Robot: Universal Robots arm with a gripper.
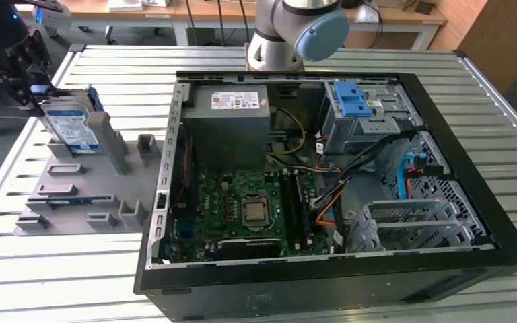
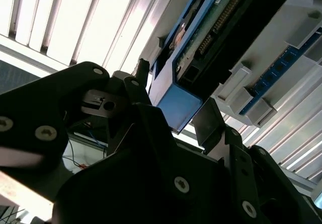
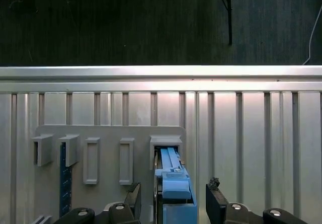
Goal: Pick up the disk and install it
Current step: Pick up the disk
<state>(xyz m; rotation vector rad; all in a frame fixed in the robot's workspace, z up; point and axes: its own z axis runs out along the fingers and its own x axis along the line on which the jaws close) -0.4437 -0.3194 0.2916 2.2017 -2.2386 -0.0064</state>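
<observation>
The disk stands on edge in a slot of the grey fixture block, at the exterior view's left. It is silver with a white-and-blue label and a blue carrier. My gripper hangs just above and behind its upper end. In the first wrist view the gripper is open, and its two fingers straddle the disk's blue carrier end with a gap on each side. In the second wrist view the disk lies just beyond the fingertips.
An open black computer case lies on the slatted metal table, with the motherboard inside. A metal drive cage with a blue latch sits at its far right. The arm's base stands behind the case. Another blue-edged part sits in the fixture.
</observation>
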